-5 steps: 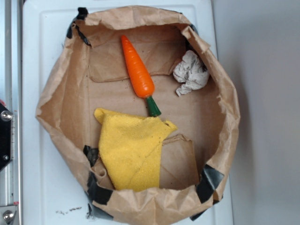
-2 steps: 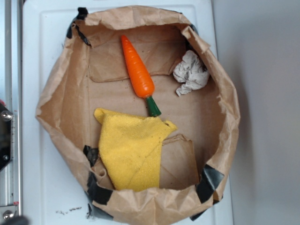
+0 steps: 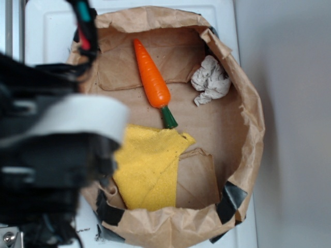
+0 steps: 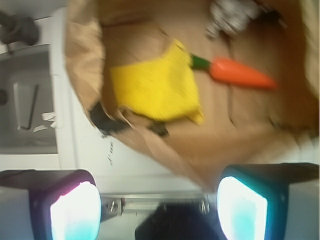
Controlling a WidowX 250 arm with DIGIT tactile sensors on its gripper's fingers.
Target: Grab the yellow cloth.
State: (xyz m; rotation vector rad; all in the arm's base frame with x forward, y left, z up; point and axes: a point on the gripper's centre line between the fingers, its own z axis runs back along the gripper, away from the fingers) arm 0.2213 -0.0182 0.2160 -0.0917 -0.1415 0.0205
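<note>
Spreading wide, claw point(image 4: 160, 205) hangs apart from yellow cloth point(image 4: 157, 87).

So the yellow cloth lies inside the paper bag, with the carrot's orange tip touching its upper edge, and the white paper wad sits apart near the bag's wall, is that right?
Not quite. It is the green stem end of the carrot that meets the yellow cloth, not the orange tip, which points away; the exterior view shows this. The rest holds: the cloth lies inside the paper bag and the white paper wad sits apart near its wall.

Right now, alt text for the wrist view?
The open hand hangs empty above a brown paper bag holding the yellow cloth, an orange toy carrot beside it and a blurry white paper wad at the top edge.
</note>
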